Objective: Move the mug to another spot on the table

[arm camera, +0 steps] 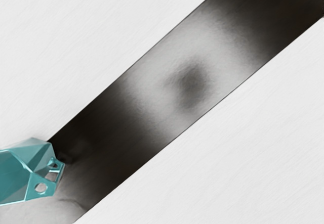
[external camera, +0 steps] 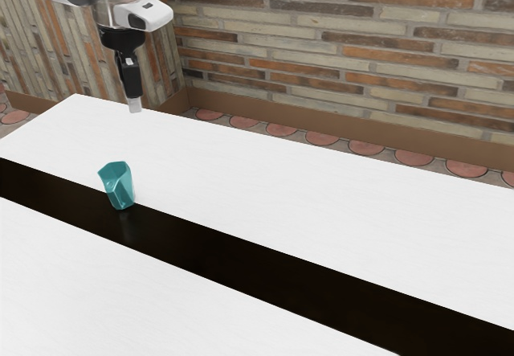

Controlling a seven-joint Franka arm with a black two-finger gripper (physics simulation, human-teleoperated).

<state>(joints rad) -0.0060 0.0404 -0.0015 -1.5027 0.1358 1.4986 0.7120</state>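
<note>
Teal mug (external camera: 117,186) stands at the dark strip's (external camera: 281,276) edge, white table (external camera: 337,187) open around it. The wrist view shows its pierced handle (arm camera: 48,176). The gripper (external camera: 134,108) hangs high, edge-on; I cannot tell if it is apart or together.

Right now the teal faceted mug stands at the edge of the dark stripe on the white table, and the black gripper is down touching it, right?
Not quite. The teal faceted mug does stand at the edge of the dark stripe on the white table, but the black gripper is not touching it. The exterior view shows it hanging well above the table, clear of the mug.

Gripper (external camera: 134,100) high up, vertical, tip downward.
</note>
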